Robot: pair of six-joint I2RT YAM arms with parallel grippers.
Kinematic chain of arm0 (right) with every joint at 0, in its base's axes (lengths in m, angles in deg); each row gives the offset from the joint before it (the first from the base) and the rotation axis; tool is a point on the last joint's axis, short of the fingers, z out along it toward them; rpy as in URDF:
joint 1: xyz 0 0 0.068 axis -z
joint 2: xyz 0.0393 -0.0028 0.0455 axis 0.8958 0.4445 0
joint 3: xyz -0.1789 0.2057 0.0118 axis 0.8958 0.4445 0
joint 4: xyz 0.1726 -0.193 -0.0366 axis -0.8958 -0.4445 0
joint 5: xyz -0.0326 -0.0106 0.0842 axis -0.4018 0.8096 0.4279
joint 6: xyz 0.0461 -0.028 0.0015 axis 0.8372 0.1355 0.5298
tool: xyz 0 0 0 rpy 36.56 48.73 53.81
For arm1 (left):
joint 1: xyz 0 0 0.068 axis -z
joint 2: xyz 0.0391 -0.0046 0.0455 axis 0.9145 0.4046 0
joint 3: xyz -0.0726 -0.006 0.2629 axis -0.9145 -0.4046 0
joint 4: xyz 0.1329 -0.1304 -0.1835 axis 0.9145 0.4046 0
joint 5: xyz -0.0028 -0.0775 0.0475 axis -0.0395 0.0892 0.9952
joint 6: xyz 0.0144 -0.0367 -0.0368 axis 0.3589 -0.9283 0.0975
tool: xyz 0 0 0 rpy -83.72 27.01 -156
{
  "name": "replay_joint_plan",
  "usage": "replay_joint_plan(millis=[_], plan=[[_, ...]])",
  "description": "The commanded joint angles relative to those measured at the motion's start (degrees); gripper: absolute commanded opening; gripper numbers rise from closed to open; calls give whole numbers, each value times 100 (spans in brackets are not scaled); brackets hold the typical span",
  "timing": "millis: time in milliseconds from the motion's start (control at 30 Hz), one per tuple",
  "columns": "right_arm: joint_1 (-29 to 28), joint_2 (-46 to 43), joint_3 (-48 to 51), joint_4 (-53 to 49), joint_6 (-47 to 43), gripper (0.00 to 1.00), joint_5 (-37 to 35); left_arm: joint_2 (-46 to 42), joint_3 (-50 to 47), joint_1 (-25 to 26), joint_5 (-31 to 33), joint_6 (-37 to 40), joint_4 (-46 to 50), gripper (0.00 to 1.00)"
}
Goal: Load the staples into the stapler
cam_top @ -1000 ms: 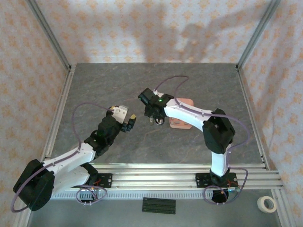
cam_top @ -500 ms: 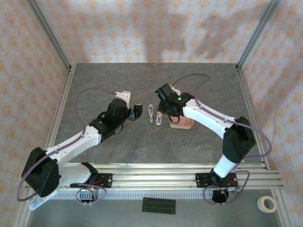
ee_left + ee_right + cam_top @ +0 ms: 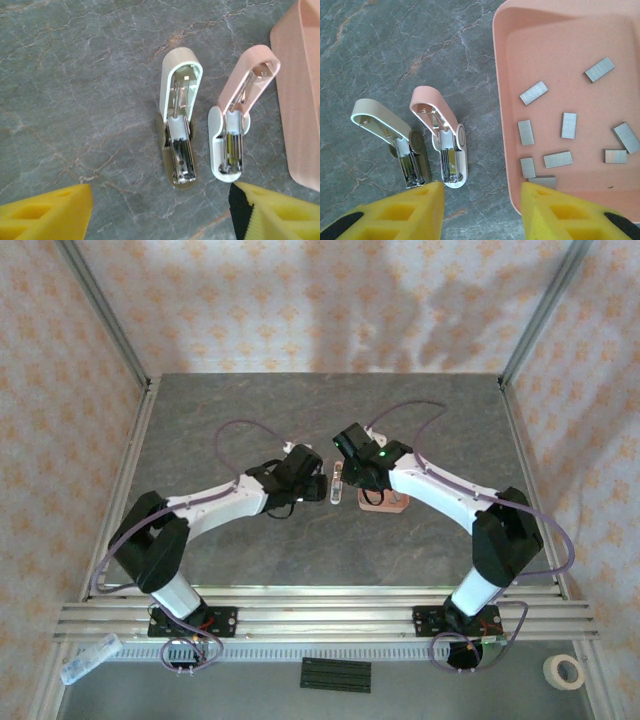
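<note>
left gripper (image 3: 160, 207) and right gripper (image 3: 480, 202) both parted, empty. right one nearer: staples (image 3: 559, 160) loose in tray (image 3: 499, 100), open stapler (image 3: 445, 142) just beside it, long axis roughly along tray edge; channel probably empty

— Any lettering to call on the pink stapler (image 3: 240, 95) or the beige stapler (image 3: 179, 130) beside it?
— Nothing legible, both shells plain.
— And the tray (image 3: 560, 50), the staples (image 3: 534, 92)?
— Blank as well. No word, number or brand can be read on anything across the surface (image 3: 395, 40).
</note>
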Motion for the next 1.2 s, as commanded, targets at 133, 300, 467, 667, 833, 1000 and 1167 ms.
replay_joint_plan(millis=[133,300,467,667,833,1000,1167], plan=[[30,18,-3,22,-227,44,-228,660,613,31,51,-118,431,67],[34,-78,91,60,-136,44,-260,998,863,31,-6,-145,507,62],[41,-232,286,52,-102,43,-334,1320,1105,31,-7,-101,534,57],[36,-323,384,19,-76,43,-348,1688,1263,31,-2,-74,579,54],[43,-314,397,25,-65,43,-305,1790,1280,30,9,-74,600,50],[44,-321,405,25,-74,43,-301,1848,1259,13,2,-74,621,47],[37,-338,421,6,-53,43,-319,1801,1204,4,-63,-79,641,39]])
